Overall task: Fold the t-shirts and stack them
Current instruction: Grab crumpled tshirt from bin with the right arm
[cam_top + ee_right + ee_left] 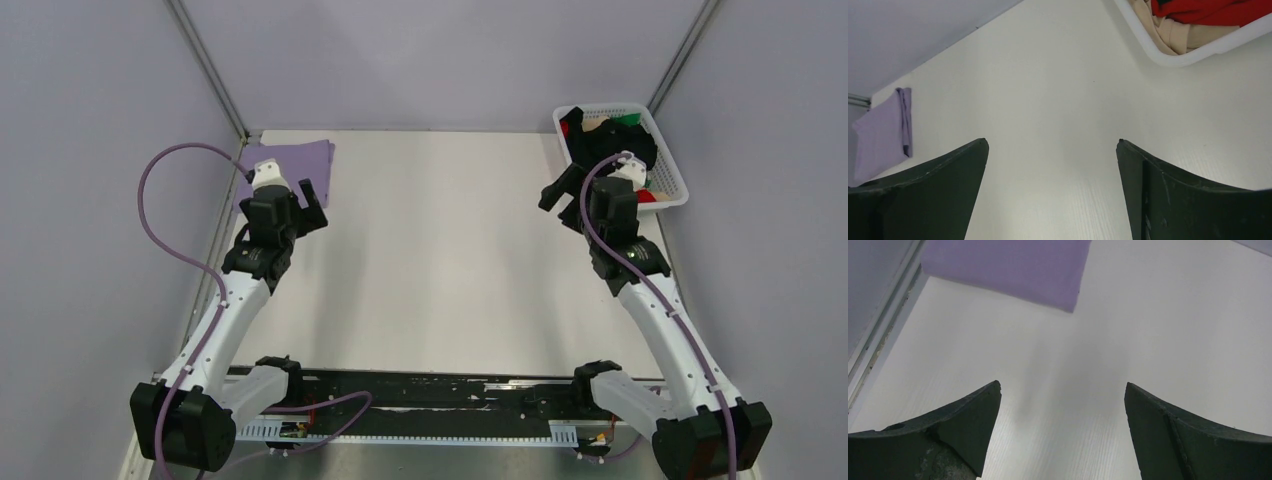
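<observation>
At 11 o'clock from left jaws: lavender t-shirt (1008, 265), top cropped | right jaws: basket (1173, 59) at 1 o'clock | both gaping, empty

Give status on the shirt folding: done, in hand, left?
Done: lavender t-shirt lies folded at far left. In hand: nothing; left jaws and right jaws stand open, empty. Left: red shirt, beige shirt, black shirt and green shirt bunched in the white basket.

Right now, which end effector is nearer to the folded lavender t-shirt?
Left. The left end effector is open, right at the near edge of the lavender t-shirt in the far left corner. The right end effector is across the table, beside the white basket.
</observation>
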`<state>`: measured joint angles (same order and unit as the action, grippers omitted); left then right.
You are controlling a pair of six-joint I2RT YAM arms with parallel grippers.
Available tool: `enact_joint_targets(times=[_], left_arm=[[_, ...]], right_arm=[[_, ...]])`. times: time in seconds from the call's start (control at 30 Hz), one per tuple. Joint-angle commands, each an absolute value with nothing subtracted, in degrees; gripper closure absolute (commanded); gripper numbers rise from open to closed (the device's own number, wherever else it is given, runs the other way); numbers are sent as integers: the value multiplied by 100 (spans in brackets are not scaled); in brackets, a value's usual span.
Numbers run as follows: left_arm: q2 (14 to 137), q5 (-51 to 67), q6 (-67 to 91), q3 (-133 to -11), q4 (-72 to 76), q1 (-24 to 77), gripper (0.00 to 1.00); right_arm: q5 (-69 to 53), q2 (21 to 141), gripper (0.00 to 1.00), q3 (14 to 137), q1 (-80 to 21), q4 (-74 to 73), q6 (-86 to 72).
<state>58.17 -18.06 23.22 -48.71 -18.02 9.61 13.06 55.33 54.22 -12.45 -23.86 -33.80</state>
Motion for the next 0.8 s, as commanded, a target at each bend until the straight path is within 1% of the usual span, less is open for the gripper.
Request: enact_joint_targets(times=[0.0,0.07,0.13,0.2,0.23,0.37,0.43,0.6,0.77], left_arm=[[5768,-1967,2306,-5074,-1724,949,0],[5796,-2020,2303,-5091,-1722,949,0],[5839,-2191,2295,-5130,-1781,951,0],[5889,-2260,2275,-5136,-1776,949,0],[5913,-2244,2271,-5130,-1767,949,0],[5926,-2181,2253,-5077,-1641,949,0],[5920,-2175,2250,-5057,-1605,949,0],[5918,-2126,2306,-4902,-1343,949,0],[5965,-2190,2312,-4912,-1315,949,0]], right_arm=[[1389,6030,0,6136,-1255,-2398,-2542],[1358,6387,0,6469,-1102,-2406,-2560],[563,6805,0,6844,-569,-2395,-2611],[-386,7327,0,7306,176,-2355,-2657],[-431,7587,0,7520,396,-2328,-2606],[330,8841,0,8384,850,-1972,-2199],[240,9503,0,8962,1014,-1910,-2008],[96,11176,7,10399,1283,-2034,-2008],[249,12312,13,11461,1327,-2172,-1996]])
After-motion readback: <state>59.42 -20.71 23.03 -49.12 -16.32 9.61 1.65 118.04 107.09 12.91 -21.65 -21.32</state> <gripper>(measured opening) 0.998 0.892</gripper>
